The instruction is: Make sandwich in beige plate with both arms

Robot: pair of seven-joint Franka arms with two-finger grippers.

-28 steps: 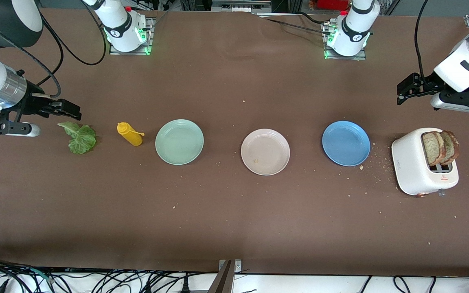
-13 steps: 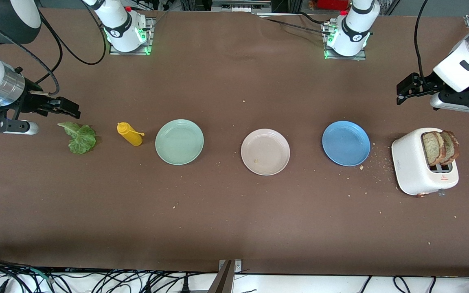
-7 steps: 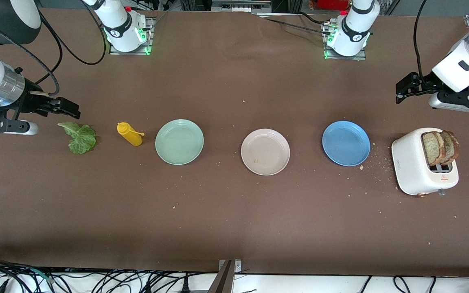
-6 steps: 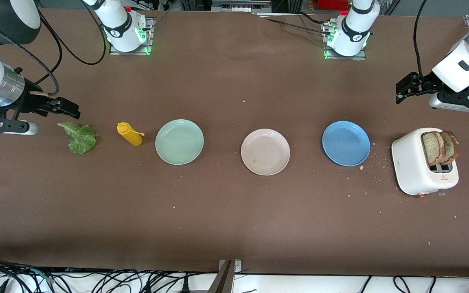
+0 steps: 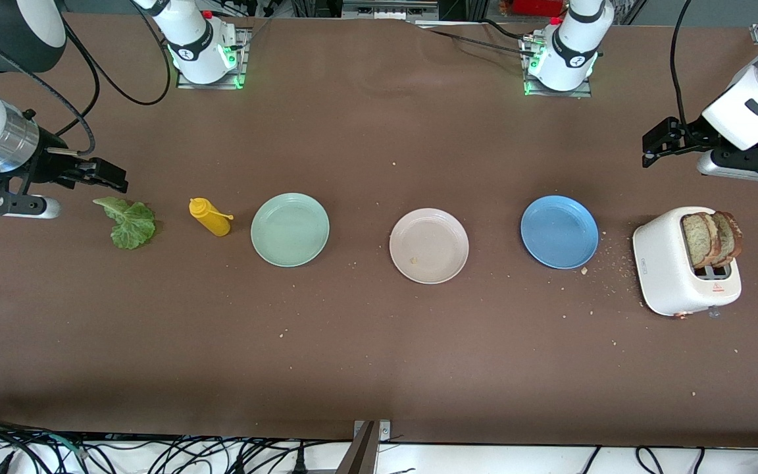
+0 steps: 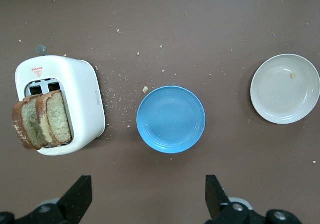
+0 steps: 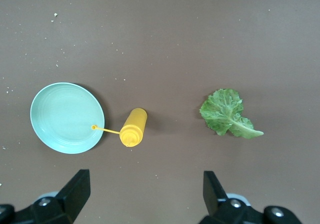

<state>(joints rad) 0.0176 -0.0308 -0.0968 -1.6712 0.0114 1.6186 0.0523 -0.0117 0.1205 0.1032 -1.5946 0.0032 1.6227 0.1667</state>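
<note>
Brown matte table covering (image 5: pixel 379 342) spans the whole work area, dotted with pale crumbs, most densely between the blue plate and the toaster. Six items lie in one row across the table. From the right arm's end: a lettuce leaf (image 5: pixel 130 222) (image 7: pixel 227 114), a yellow squeeze bottle (image 5: pixel 208 216) (image 7: pixel 133 128) with its thin nozzle pointing toward the mint-green plate (image 5: pixel 290 230) (image 7: pixel 67 118), then the beige plate (image 5: pixel 429 245) (image 6: pixel 285 88) at mid-table, the blue plate (image 5: pixel 559 232) (image 6: pixel 171 119), and a white toaster (image 5: pixel 684 270) (image 6: pixel 75 103) at the left arm's end. The beige plate is bare except for one small crumb; in the front view, the mint-green plate lies at its 9 o'clock and the blue plate at its 3 o'clock, each well apart from it. Two bread slices (image 5: pixel 712 238) (image 6: pixel 41 120), brown and speckled with dark crusts, stand upright in the toaster slots, projecting above the housing. The right gripper (image 5: pixel 99 176) (image 7: pixel 142 196) hangs in the air just beside the lettuce leaf, at about the leaf's 11 o'clock in the front view, with its fingers spread wide and nothing between them. The left gripper (image 5: pixel 656 143) (image 6: pixel 147 199) hangs in the air at about the toaster's 12 o'clock in the front view, between the toaster and the blue plate in its row position, with its fingers likewise spread wide and nothing between them. Black cables trail from both wrists. Both arm bases (image 5: pixel 198 46) stand along the table edge farthest from the front camera, each showing green indicator lights.
</note>
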